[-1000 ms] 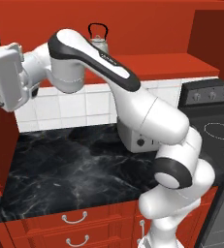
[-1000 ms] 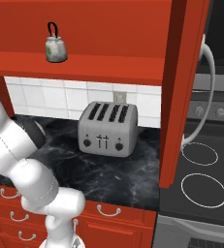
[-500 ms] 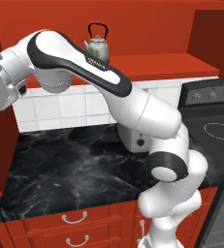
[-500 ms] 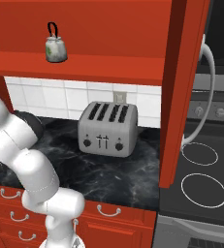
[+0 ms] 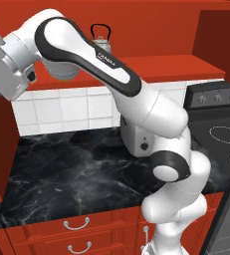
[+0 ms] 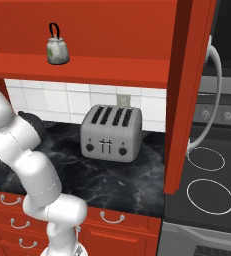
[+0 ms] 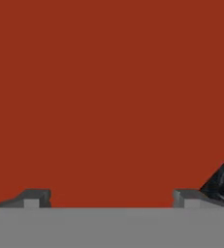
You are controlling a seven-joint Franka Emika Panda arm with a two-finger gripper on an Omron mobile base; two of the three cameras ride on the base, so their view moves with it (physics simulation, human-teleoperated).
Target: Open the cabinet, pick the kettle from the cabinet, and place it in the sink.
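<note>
The kettle (image 6: 57,48) stands on the cabinet (image 6: 87,65) shelf at the upper left of the right base view, untouched. Both doors appear swung aside, so opening looks done. The gripper (image 7: 111,197), fingers spread wide and empty, faces a red door panel, at the far left in the left base view. Below, a toaster (image 6: 111,132) sits on the black worktop (image 6: 117,180). Picking the kettle and carrying it to the sink remain.
</note>
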